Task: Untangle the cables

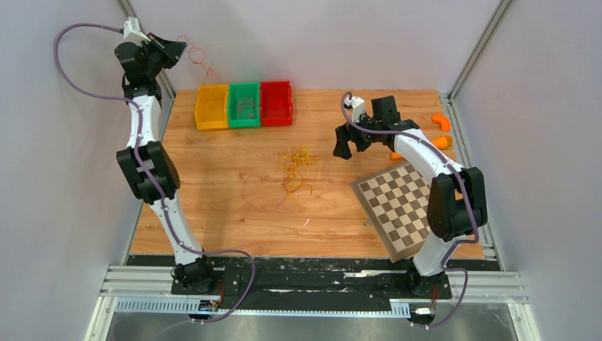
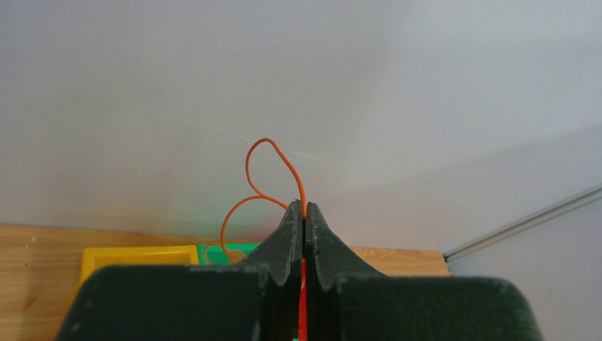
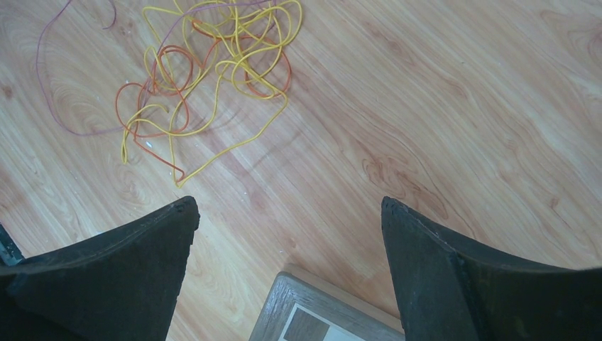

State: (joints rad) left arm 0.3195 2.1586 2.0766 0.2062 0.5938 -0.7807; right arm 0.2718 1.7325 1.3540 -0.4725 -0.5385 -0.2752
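One orange cable (image 2: 273, 160) is clenched aloft in the left tool (image 2: 304, 206); a tangle (image 3: 213, 64) is left near the released right tool (image 3: 287, 204).

In the left wrist view the orange cable (image 2: 273, 149) slips between the pressed-together jaws of the left gripper (image 2: 304, 210), whose dark body hides its lower run and most of the yellow bin (image 2: 135, 254) and green bin (image 2: 226, 248). In the right wrist view the top edge cuts off the tangle of cables (image 3: 213, 64), and only 1 corner of the chessboard (image 3: 312, 316) shows at the bottom edge. From above, what lies in the green bin is too small to tell.
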